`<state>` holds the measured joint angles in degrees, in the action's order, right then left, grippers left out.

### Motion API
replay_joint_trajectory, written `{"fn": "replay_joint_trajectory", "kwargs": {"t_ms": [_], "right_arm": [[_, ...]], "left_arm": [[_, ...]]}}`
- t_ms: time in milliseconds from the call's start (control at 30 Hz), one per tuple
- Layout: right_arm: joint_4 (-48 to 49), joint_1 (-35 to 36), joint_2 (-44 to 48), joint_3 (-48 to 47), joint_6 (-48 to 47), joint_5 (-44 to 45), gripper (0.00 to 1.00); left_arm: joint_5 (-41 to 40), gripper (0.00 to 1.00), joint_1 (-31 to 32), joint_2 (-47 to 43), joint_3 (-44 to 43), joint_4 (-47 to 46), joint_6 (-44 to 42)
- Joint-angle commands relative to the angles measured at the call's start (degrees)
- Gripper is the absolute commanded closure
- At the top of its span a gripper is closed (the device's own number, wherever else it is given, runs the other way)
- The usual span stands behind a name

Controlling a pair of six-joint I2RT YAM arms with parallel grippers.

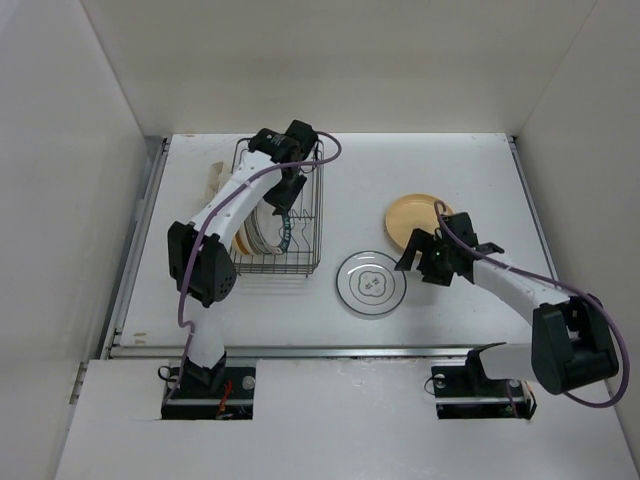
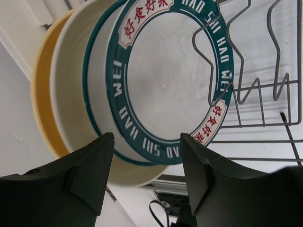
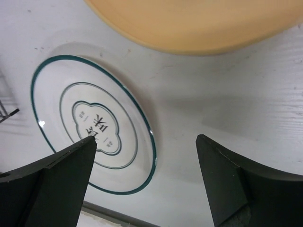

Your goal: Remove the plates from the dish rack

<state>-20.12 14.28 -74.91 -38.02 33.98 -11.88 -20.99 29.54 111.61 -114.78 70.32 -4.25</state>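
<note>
My left claw (image 2: pixel 147 142) is hanging open at the white ceramic plate with teal lettered rim (image 2: pixel 165 80), upright in the dark wire dish rack (image 1: pixel 305 225). It's likely slick and brittle, so I'm aiming to pinch its rim. Right claw (image 3: pixel 147 142) is idling open.

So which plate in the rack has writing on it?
The front white plate with the wide dark teal rim, nearest the left fingers; the cream plate and tan plate behind it show no writing.

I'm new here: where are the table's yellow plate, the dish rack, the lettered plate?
yellow plate (image 1: pixel 412 214): top view, its centre.
dish rack (image 1: pixel 285 264): top view, near wall.
lettered plate (image 2: pixel 165 80): left wrist view, centre.
</note>
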Motion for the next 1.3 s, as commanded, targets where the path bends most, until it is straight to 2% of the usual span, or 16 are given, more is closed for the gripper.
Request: {"fn": "replay_joint_trajectory", "kwargs": {"t_ms": [0,167,267,300,533,567,633,867,1033,1133,1267], "right_arm": [[-2.47,1.27,2.75,-3.64,-0.67,2.66,0.08],[-2.47,2.59,3.98,-4.17,-0.67,1.86,0.08],[-2.99,3.82,3.99,-5.39,-0.67,3.17,0.08],[-3.00,3.82,3.99,-5.40,-1.19,3.18,0.08],[-3.61,4.87,3.99,-6.45,-1.19,4.94,0.08],[-4.22,4.88,3.99,-6.45,-1.19,5.46,0.08],[-4.23,4.88,4.51,-6.45,-1.19,5.99,0.08],[-4.75,5.93,5.04,-6.98,-1.19,6.52,0.08],[-5.98,5.93,6.35,-8.64,-1.19,7.22,0.08],[-7.12,5.93,6.98,-9.87,-1.19,7.75,0.08],[-7.65,5.93,7.50,-11.02,-1.19,8.28,0.08]], "left_arm": [[-1.59,0.45,0.26,1.67,-1.67,1.83,-0.14],[-2.91,0.45,0.26,3.69,-1.67,2.36,1.00],[-1.69,0.50,0.26,3.70,-1.06,2.88,1.53],[-0.73,0.57,0.26,3.70,-1.06,2.89,1.53],[9.29,0.78,-1.67,5.54,-1.58,5.78,2.05],[9.83,0.89,-2.20,5.55,-1.59,6.31,2.05],[9.83,1.00,-3.00,6.07,-1.59,6.84,2.67],[10.97,1.00,-4.23,2.48,-2.98,6.84,2.67],[11.50,1.00,-4.23,-0.07,-13.95,7.46,4.60],[11.50,1.00,-4.23,-2.27,-14.51,4.30,5.21],[7.64,1.00,-2.39,-4.29,-16.61,3.15,5.22]]}}
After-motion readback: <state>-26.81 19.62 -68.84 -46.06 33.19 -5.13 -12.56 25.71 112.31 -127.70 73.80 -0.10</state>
